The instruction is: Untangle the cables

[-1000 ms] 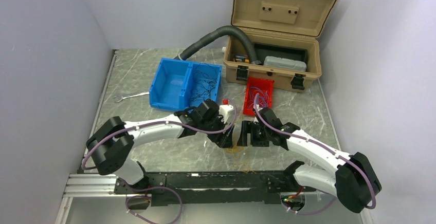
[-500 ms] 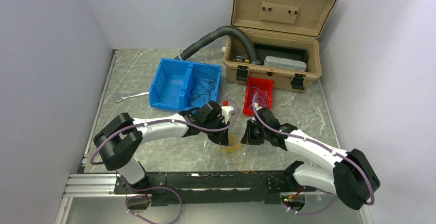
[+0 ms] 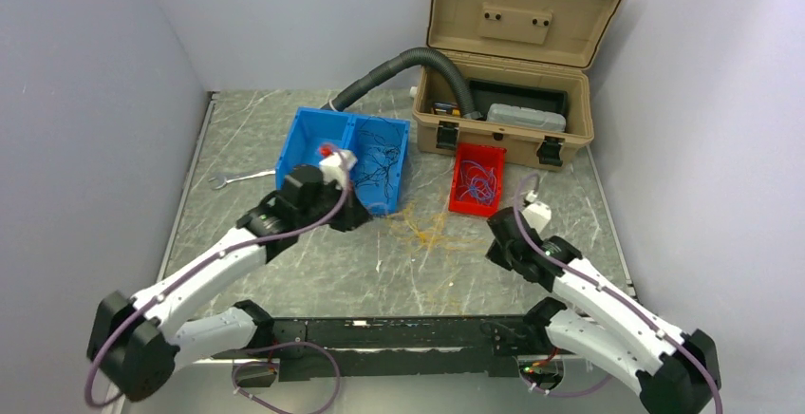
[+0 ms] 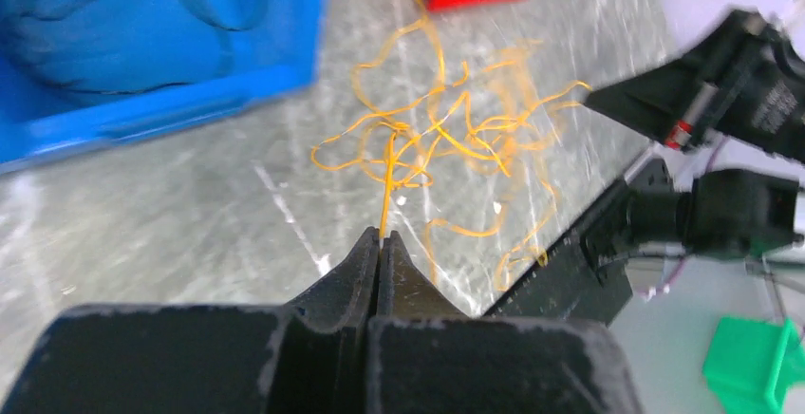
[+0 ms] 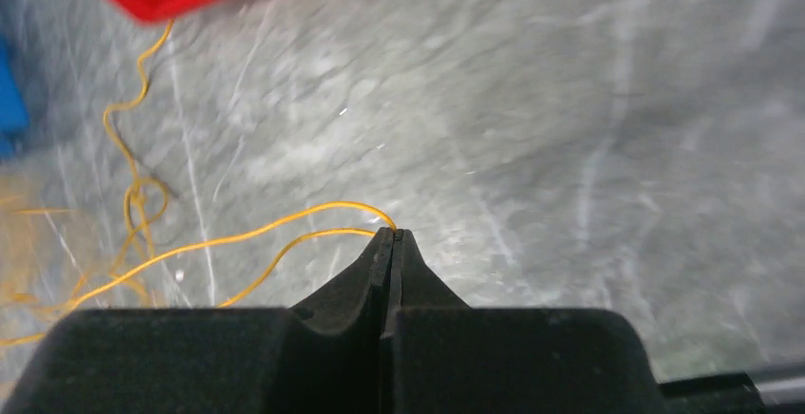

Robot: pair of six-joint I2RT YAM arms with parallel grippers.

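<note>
A loose tangle of yellow-orange cables (image 3: pixel 427 229) lies spread on the marble table between my two grippers. My left gripper (image 3: pixel 372 216) sits by the blue bin's near corner, shut on one orange strand (image 4: pixel 383 196) that runs straight from its tips (image 4: pixel 382 236) into the tangle (image 4: pixel 446 139). To the right of the tangle, my right gripper (image 3: pixel 495 241) is shut on a looped orange strand (image 5: pixel 285 229) at its tips (image 5: pixel 391 234). Thin dark cables (image 3: pixel 378 162) lie in the blue bin, and blue ones (image 3: pixel 477 183) lie in the red bin.
The blue bin (image 3: pixel 313 153) stands behind the left gripper and the red bin (image 3: pixel 465 205) behind the tangle. A tan open toolbox (image 3: pixel 503 129) and a grey corrugated hose (image 3: pixel 394 65) are at the back. A wrench (image 3: pixel 237 178) lies at the left.
Both grippers closed over the orange tangle at the table's middle and then pulled apart, left one toward the blue bin, right one to the right. The tangle has stretched out between them.
</note>
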